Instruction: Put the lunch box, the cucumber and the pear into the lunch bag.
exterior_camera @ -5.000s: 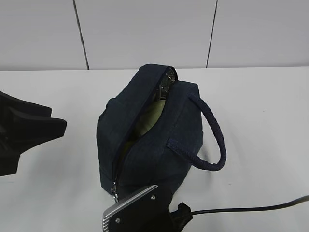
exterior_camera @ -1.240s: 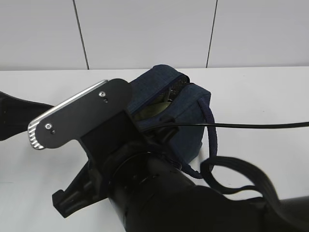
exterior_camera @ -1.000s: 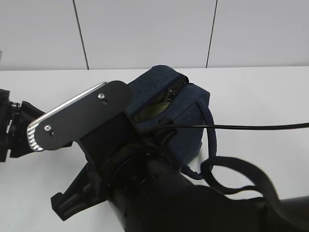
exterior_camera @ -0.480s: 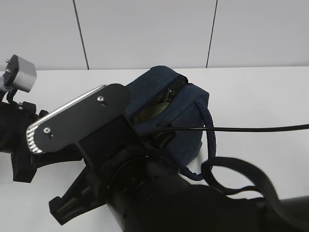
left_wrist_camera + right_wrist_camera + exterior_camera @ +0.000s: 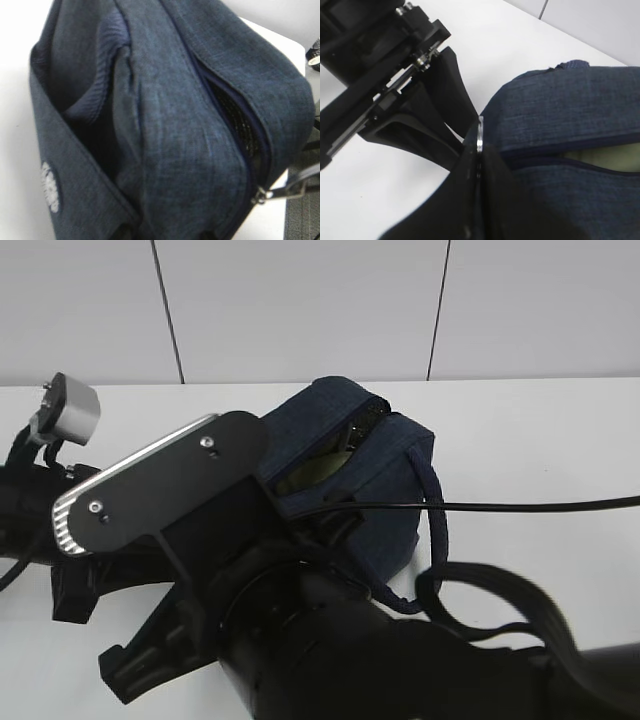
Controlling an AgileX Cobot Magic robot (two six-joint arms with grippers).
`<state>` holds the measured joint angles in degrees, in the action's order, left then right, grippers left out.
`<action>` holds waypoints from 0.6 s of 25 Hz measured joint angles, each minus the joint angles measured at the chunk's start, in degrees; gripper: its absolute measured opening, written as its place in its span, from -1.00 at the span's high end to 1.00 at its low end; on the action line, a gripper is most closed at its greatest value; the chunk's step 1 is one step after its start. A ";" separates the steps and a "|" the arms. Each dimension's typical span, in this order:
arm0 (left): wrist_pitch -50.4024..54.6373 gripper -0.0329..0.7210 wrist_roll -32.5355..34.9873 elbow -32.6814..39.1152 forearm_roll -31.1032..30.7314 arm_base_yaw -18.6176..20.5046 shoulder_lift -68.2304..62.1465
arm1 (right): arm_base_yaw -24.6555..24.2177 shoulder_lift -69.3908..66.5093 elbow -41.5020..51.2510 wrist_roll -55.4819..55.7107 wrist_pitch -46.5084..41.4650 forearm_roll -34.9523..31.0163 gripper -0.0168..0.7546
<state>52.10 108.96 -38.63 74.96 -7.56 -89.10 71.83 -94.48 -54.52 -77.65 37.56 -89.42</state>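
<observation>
- While the worktop (image 5: 540, 440) carries everything, the lunch bag (image 5: 385, 490) is the biggest thing on it, standing between the two grippers, its zipper still open and a gap left along the top.
- Beyond the right gripper (image 5: 479, 142), the bag's slit shows a pale green surface, probably the lunch box (image 5: 610, 161) already packed inside; the exterior view shows the same greenish patch in the opening.
- Neither the cucumber nor the pear can be seen anywhere, so I judge them to be inside too, though the fabric hides them.
- Seen from the left gripper's camera, the bag's side wall fills the frame; that gripper's fingers stand partly apart, and whether they pinch the fabric to steady the bag cannot be told.
- Pressed together, the right gripper's fingers clamp the metal ring pull (image 5: 479, 134) at the bag's near end, apparently so the zipper can be worked.
- Just right of that gripper, the rope handle (image 5: 437, 530) hangs loose.
</observation>
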 joint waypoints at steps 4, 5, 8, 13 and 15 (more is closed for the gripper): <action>-0.42 0.35 0.29 -1.55 -0.07 -2.68 -1.53 | 0.00 0.00 0.00 0.00 0.00 -0.22 0.96; -0.92 0.47 0.23 -1.83 -0.07 -3.28 -1.98 | 0.00 0.00 0.00 0.00 0.00 -0.22 0.96; -1.54 0.80 0.23 -2.06 -0.31 -3.85 -2.85 | 0.00 0.00 0.00 0.00 0.00 -0.45 0.96; -1.92 0.88 -0.69 -2.06 -0.61 -3.85 -2.91 | 0.00 0.00 0.00 0.00 1.13 -0.49 0.96; -2.06 0.89 -1.36 -2.06 -0.87 -3.85 -2.91 | 0.00 0.26 0.00 0.00 2.18 -0.49 0.96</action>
<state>50.04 107.61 -40.69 74.09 -11.41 -92.01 71.83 -94.21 -54.52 -77.65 39.75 -89.91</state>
